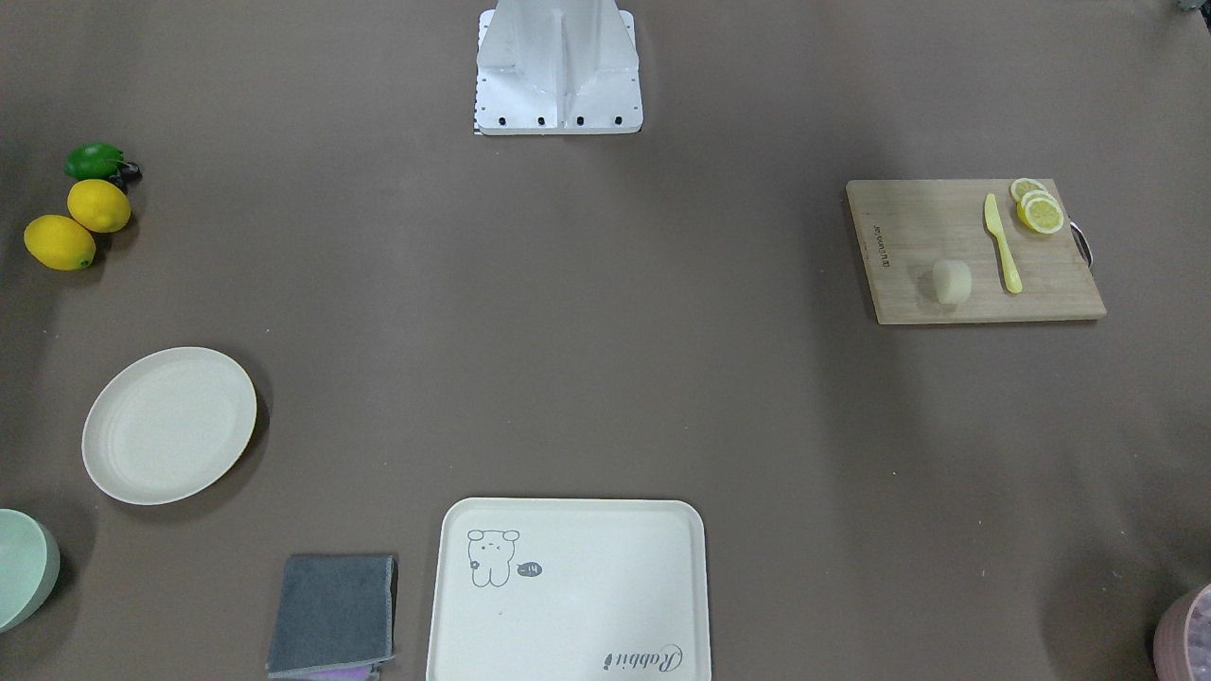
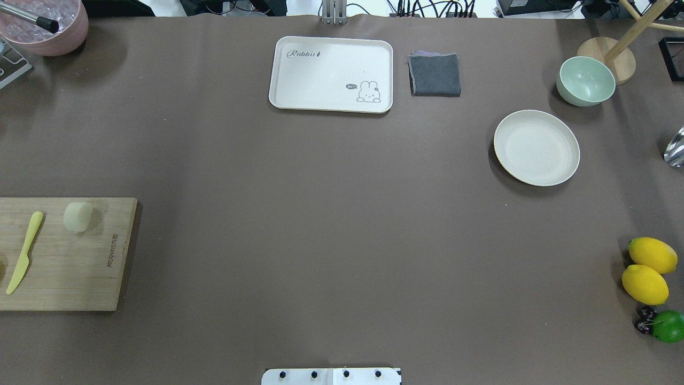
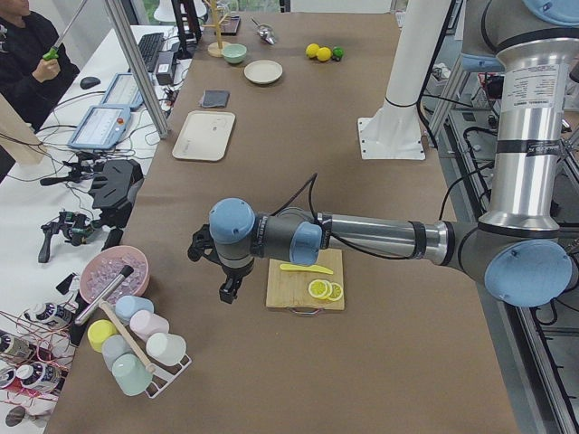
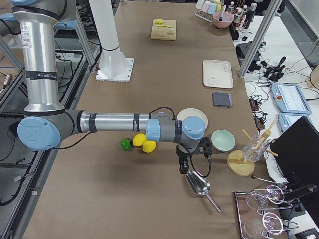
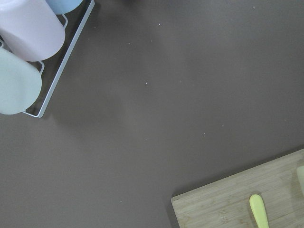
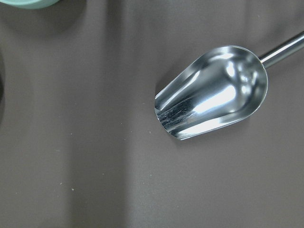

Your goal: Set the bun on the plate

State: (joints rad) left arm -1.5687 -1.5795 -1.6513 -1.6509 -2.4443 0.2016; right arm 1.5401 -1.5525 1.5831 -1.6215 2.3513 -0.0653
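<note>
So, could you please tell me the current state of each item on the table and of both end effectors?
bun: on the cutting board, ungrasped
plate: upright, empty
knife: flat on the board
lemon slices: overlapping, on the board
tray: empty
cloth: folded
bowl: upright, empty
scoop: empty, lying flat
left end effector: away from the bun; open
right end effector: near the scoop; open
</note>
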